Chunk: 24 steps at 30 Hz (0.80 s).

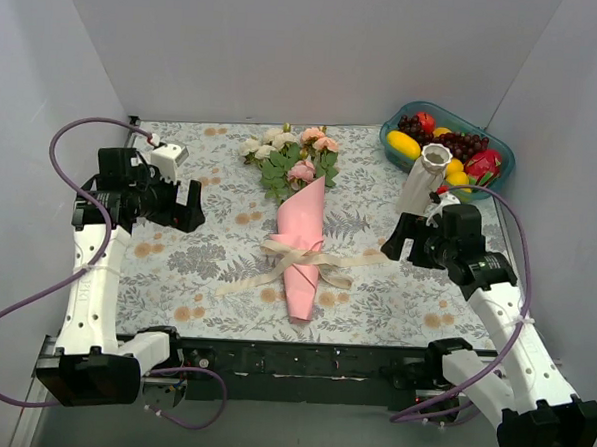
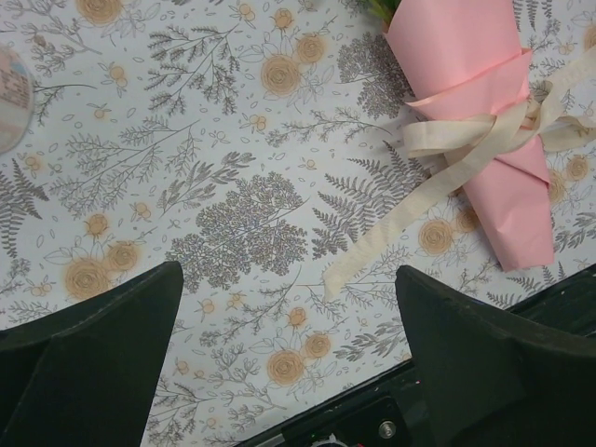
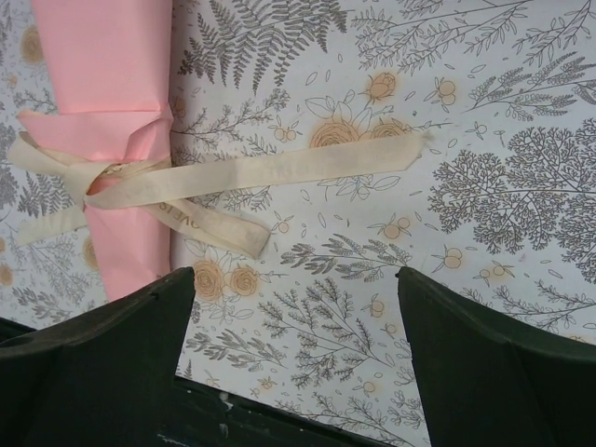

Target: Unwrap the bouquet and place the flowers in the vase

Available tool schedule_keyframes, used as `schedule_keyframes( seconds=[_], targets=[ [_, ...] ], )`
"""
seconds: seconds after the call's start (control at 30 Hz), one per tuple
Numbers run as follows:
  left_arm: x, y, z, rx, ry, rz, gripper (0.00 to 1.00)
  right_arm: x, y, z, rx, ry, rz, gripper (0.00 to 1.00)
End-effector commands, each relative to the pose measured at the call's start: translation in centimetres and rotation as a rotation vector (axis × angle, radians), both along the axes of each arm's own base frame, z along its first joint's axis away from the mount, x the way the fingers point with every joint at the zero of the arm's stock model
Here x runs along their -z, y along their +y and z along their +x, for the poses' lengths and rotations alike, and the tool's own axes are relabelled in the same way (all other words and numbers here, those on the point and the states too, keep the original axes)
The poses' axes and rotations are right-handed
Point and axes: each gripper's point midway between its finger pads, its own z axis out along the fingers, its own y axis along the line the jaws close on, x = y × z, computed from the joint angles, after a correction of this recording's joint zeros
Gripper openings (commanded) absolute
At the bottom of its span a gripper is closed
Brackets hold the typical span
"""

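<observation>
Lying tied on the counter (image 1: 206, 269), the bouquet (image 1: 302, 246) is waiting between left claw (image 1: 195, 208) at nine o'clock and right claw (image 1: 398, 239) at three, both gaping empty; pulling the ribbon tail (image 1: 362, 257) outward looks wisest.

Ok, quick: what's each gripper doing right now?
Left gripper: open, empty, beside the bouquet.
Right gripper: open, empty, on the bouquet's other side.

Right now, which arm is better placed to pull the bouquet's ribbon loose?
Right, probably: the right tool sits open beside one ribbon tail, while the left tool is farther from the other tail.
</observation>
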Motion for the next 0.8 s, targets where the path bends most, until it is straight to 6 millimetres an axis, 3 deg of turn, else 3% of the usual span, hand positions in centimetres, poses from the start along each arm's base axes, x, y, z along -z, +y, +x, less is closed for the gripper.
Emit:
schedule_keyframes(
  seconds=[0.0, 0.03, 0.13, 0.23, 0.33, 0.47, 0.53, 0.57, 0.77],
  targets=[
    [0.5, -0.8, -0.7, 0.027, 0.013, -0.033, 0.98, 1.3, -0.6, 1.0, 0.029, 0.012, -0.054, 0.98],
    [1.0, 0.0, -0.3, -0.01, 0.026, -0.004, 0.98, 2.9, -1.6, 0.9, 0.072, 0.089, -0.106, 0.98],
    [2.1, 0.0, -0.3, -0.006, 0.082, 0.02, 0.98, 3.9, -1.5, 1.1, 0.073, 0.14, -0.116, 0.96],
    [1.8, -0.5, -0.5, 0.022, 0.052, 0.024, 0.98, 5.1, -1.8, 1.0, 0.085, 0.149, -0.128, 0.95],
    [2.5, -2.3, -0.8, 0.078, 0.074, 0.048, 0.98, 5.8, -2.6, 1.0, 0.116, 0.163, -0.174, 0.94],
    [4.5, -5.8, -1.2, 0.167, 0.107, 0.08, 0.98, 6.7, -3.2, 0.8, 0.145, 0.203, -0.205, 0.92],
    [5.8, -6.6, -1.2, 0.188, 0.124, 0.101, 0.98, 7.6, -3.5, 0.8, 0.177, 0.224, -0.213, 0.91],
    [6.5, -7.6, -1.5, 0.222, 0.136, 0.116, 0.98, 7.8, -3.4, 0.9, 0.184, 0.229, -0.207, 0.91],
    [10.1, -9.0, -3.0, 0.333, 0.189, 0.194, 0.98, 9.5, -1.2, 1.5, 0.161, 0.237, -0.204, 0.88]
  ],
)
